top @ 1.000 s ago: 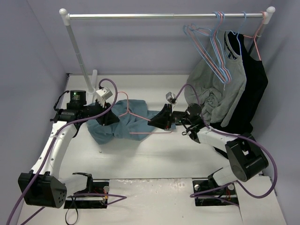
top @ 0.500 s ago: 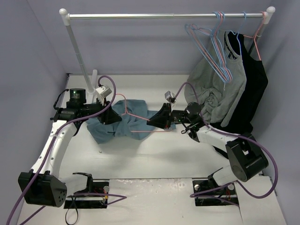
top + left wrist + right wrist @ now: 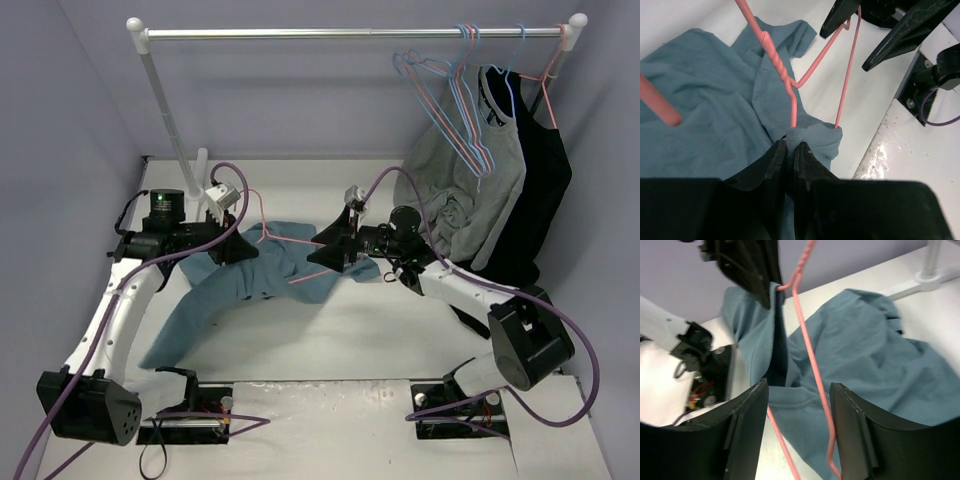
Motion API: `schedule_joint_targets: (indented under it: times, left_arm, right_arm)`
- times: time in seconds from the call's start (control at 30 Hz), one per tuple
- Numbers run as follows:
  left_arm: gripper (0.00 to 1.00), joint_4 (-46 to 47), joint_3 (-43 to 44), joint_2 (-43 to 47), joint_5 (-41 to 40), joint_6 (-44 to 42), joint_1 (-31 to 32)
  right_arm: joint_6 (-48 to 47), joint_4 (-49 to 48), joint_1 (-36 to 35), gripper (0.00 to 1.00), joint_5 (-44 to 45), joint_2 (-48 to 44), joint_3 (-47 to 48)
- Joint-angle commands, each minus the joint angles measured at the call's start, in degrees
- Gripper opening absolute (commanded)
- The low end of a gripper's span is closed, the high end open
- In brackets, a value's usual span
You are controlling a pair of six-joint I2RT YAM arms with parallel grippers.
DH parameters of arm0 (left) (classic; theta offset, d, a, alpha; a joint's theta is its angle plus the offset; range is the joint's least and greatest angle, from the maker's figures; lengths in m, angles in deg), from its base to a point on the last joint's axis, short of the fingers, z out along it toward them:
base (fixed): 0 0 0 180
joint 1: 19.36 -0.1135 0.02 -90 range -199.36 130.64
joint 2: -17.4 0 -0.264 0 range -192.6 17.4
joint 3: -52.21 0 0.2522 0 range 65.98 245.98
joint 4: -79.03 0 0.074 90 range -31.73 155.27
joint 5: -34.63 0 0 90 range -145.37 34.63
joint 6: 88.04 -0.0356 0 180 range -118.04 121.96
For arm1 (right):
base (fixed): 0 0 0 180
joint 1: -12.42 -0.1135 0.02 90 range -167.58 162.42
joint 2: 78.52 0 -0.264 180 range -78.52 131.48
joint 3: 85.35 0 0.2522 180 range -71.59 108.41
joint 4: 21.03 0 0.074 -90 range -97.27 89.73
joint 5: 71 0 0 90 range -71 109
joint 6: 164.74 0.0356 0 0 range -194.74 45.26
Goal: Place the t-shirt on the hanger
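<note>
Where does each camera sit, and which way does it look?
Top: above and behind, looking down on the table and rail; both arms show.
Left wrist: on that arm, looking past the left fingers, shut on the t-shirt.
Right wrist: on that arm, looking between the right fingers, open.
All share the t-shirt and hanger.

White table [image 3: 400,330], enclosed by lilac walls on the left, far and right sides. Teal t-shirt [image 3: 215,298] rests on it left of centre, crumpled. Part of it is held up off the surface, and a long narrow tail of cloth hangs down toward the near left. Also standing on the surface: the white rack foot [image 3: 200,162] at the far left, the left base plate [image 3: 190,415] and the right base plate [image 3: 460,418] at the near edge.
</note>
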Motion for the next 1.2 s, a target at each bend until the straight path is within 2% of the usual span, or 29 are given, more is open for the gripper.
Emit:
schedule_joint_targets:
  times: [0.0, 0.1, 0.2, 0.4, 0.5, 0.6, 0.8, 1.17]
  left_arm:
    - [0.00, 2.3, 0.9, 5.1, -4.0, 0.2, 0.0]
    - [0.00, 3.4, -1.6, 9.4, -6.9, 0.0, 0.0]
    - [0.00, 4.4, -4.3, 13.1, -10.0, 0.3, 0.0]
    - [0.00, 2.6, -6.8, 17.9, -17.7, 1.1, 0.3]
    - [0.00, 3.8, -10.2, 20.0, -19.3, 3.5, 0.4]
    - [0.00, 7.4, -13.6, 22.5, -20.7, 8.4, 0.5]
    - [0.00, 10.7, -15.3, 25.4, -24.4, 13.1, 0.9]
    - [0.00, 7.9, -13.4, 26.2, -31.4, 15.9, 1.7]
  right_arm:
    - [-8.3, 7.9, 0.4, 0.54, 5.2, -5.1, 4.8]
    - [-11.0, 14.5, 2.6, 0.65, 8.0, -7.3, 7.1]
    - [-15.2, 23.3, 4.1, 0.70, 12.4, -8.3, 11.4]
    - [-20.9, 36.4, 5.2, 0.69, 26.4, -6.7, 17.4]
    - [-22.1, 40.7, 4.9, 0.65, 26.5, -2.3, 18.8]
    - [-20.5, 42.0, 2.4, 0.61, 28.4, 2.7, 18.6]
    - [-20.6, 39.1, -4.8, 0.64, 30.7, 11.6, 17.9]
    - [-23.7, 37.5, -5.0, 0.65, 29.8, 22.3, 19.3]
